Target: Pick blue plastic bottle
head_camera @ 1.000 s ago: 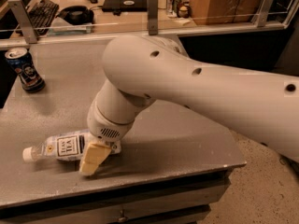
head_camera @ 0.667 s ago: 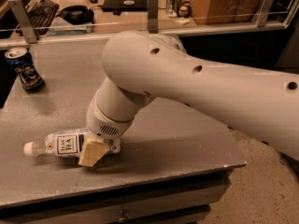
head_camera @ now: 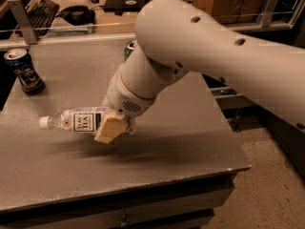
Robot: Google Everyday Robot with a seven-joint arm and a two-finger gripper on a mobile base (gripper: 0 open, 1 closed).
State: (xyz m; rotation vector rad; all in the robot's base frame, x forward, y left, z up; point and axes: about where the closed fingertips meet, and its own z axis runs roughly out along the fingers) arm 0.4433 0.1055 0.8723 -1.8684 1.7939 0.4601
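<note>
The blue plastic bottle [head_camera: 78, 120] is clear with a white cap at its left end and a pale label with a dark text panel. It hangs on its side above the grey table [head_camera: 157, 156], casting a shadow below. My gripper [head_camera: 112, 128] is shut on the bottle's right half, with a tan finger pad [head_camera: 109, 129] across its front. The large white arm comes in from the upper right and hides the bottle's base.
A dark blue can [head_camera: 25, 71] stands upright at the table's back left. A green can [head_camera: 130, 48] peeks out behind the arm at the back. A glass rail with metal posts runs along the far edge. The table's front edge and right corner drop to the floor.
The bottle has gone from lying on the table to being held above it, lifted with my gripper. The arm has risen and now uncovers the green can.
</note>
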